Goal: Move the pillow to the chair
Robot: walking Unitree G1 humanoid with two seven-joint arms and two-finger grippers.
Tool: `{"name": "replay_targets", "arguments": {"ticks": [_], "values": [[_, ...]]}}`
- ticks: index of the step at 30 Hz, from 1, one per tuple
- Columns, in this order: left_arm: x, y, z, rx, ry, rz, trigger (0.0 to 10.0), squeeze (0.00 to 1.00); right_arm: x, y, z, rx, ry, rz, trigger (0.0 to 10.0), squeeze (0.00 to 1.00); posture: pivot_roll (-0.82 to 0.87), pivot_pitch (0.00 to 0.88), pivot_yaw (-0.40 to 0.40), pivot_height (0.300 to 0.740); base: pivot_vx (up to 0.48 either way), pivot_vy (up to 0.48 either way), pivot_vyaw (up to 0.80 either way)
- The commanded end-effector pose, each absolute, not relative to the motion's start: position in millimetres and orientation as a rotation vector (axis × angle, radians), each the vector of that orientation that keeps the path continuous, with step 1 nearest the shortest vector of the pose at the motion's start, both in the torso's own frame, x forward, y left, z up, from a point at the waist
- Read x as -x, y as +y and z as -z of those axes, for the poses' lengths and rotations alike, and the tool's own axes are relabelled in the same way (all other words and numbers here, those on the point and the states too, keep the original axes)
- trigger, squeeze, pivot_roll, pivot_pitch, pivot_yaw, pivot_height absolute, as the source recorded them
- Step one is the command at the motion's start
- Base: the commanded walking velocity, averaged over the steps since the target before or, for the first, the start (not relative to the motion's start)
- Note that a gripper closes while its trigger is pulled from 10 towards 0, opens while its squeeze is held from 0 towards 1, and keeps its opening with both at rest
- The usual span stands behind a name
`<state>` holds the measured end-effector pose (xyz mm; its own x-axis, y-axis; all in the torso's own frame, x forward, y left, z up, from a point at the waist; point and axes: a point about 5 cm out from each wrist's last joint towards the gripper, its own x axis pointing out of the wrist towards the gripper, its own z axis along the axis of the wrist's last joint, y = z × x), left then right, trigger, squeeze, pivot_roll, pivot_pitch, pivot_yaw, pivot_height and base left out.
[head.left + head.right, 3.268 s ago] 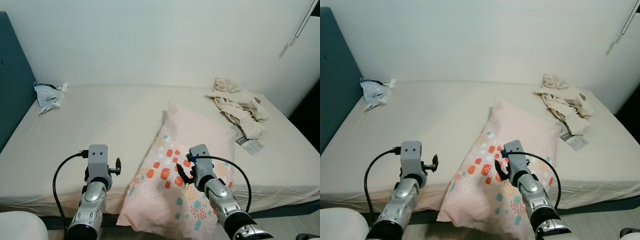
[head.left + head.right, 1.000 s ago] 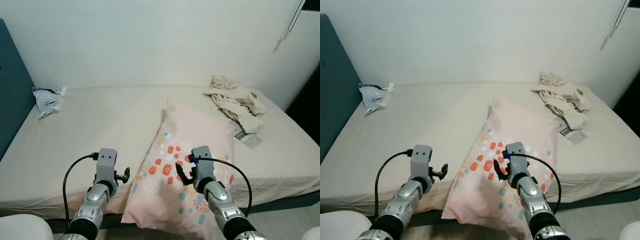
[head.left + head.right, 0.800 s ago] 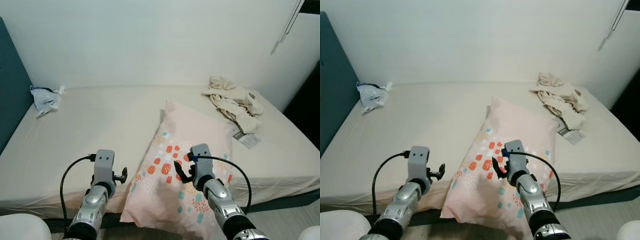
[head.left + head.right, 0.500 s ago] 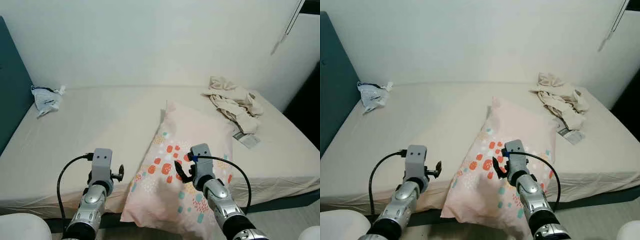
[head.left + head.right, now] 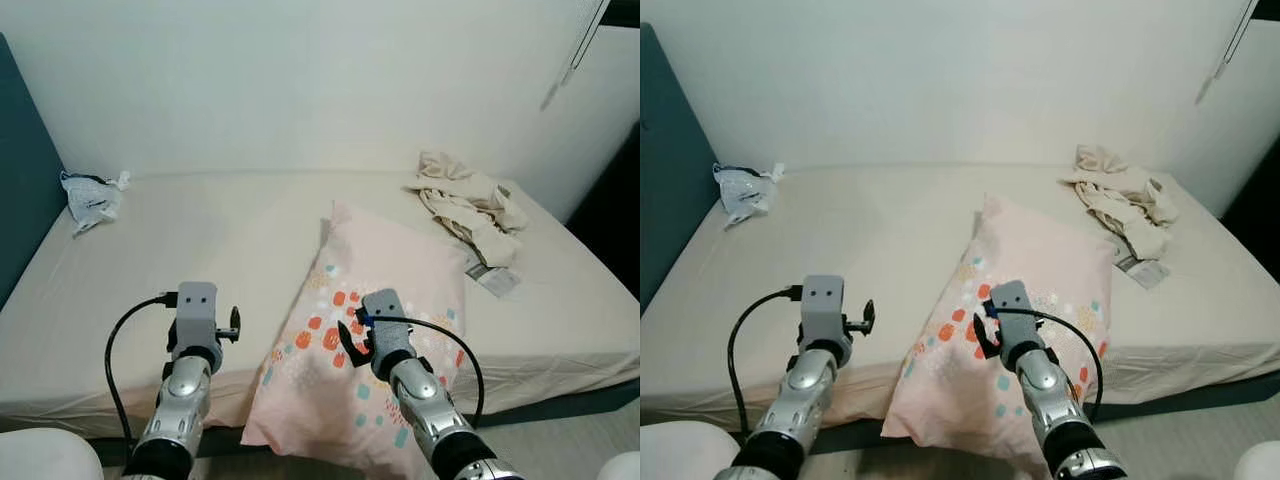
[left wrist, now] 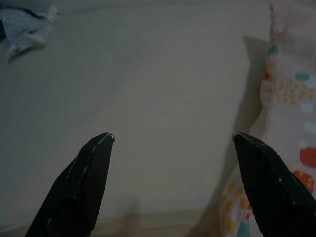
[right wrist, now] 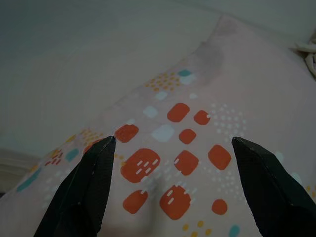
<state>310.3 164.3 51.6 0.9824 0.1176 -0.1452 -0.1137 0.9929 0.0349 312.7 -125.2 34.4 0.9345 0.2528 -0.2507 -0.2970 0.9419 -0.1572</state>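
- My left arm reaches forward, its wrist camera block upright; the left gripper (image 6: pixel 173 163) has its fingers spread wide.
- My right arm reaches forward and angles slightly inward; the right gripper (image 7: pixel 173 173) also has its fingers (image 7: pixel 86 192) spread wide, tips pointing ahead.

Sharp, even light; dim wrist views.
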Motion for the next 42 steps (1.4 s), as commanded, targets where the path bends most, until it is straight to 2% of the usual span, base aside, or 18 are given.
{"name": "replay_targets", "arguments": {"ticks": [1,13,17,30,42], "values": [[-306.5,159.9,-46.1,-0.031,0.169,-0.108,10.0,0.00,-309.2,-124.1,-29.4,0.186,0.249,-0.289,10.0,0.00,-0.04,0.021,-0.085,0.689,0.000,0.000,0.00],[-305.4,154.8,-44.2,-0.031,0.182,-0.088,10.0,0.00,-309.5,-124.7,-30.0,0.196,0.241,-0.288,10.0,0.00,-0.03,0.026,-0.067,0.689,0.000,0.000,0.00],[-302.3,157.4,-38.0,-0.034,0.214,-0.073,10.0,0.00,-306.6,-122.0,-27.4,0.183,0.243,-0.271,10.0,0.00,-0.05,0.002,-0.048,0.689,0.000,0.000,0.00],[-296.3,162.2,-34.3,-0.055,0.216,-0.070,10.0,0.00,-300.8,-112.7,-21.9,0.155,0.259,-0.307,10.0,0.00,-0.02,0.000,-0.063,0.689,0.000,0.000,0.00],[-288.2,163.8,-28.2,-0.010,0.239,-0.123,10.0,0.00,-297.6,-117.0,-18.1,0.164,0.280,-0.313,10.0,0.00,-0.04,0.016,-0.096,0.689,0.000,0.000,0.00]]}}
